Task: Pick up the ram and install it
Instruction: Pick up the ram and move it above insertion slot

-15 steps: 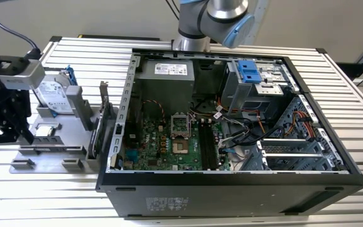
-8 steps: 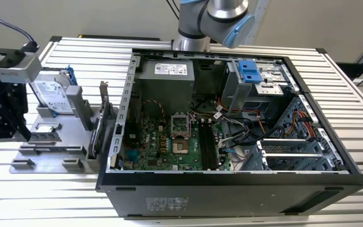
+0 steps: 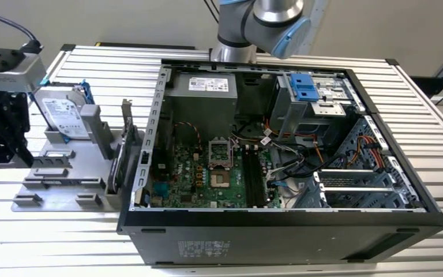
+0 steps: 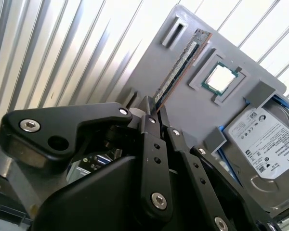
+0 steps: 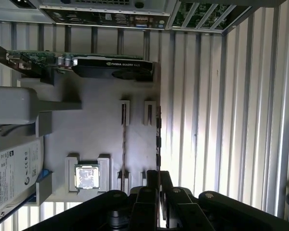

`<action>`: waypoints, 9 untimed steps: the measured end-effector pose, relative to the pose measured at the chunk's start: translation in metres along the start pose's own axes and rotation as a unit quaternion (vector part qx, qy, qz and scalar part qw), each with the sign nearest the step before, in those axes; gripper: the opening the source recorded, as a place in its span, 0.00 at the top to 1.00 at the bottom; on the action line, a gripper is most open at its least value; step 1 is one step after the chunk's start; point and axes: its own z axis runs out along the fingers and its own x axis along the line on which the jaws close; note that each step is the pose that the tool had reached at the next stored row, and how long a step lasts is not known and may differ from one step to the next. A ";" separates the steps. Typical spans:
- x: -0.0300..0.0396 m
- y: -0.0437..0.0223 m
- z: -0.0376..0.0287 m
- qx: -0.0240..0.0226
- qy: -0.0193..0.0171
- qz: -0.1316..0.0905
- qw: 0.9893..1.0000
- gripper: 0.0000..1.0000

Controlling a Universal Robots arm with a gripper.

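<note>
Slatted metal tabletop (image 3: pixel 414 109) carries everything. The ram (image 4: pixel 180 67) is held on edge above the grey tray (image 4: pixel 183 113), just beside the processor chip (image 4: pixel 217 79), and is already lifted. My gripper (image 4: pixel 155 107) hangs at the ram's near end. It is clamped. I judge this the carrying step, calling for a square hold and a move to the computer case for installing. My wrist points down at the exterior view's left, beside the open computer case (image 3: pixel 283 218).
</note>
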 end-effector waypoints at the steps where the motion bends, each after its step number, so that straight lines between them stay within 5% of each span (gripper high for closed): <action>1: -0.0001 0.0000 -0.0017 0.000 0.000 0.000 1.000 1.00; 9: -0.0007 0.0001 -0.0138 0.000 0.000 0.000 1.000 1.00</action>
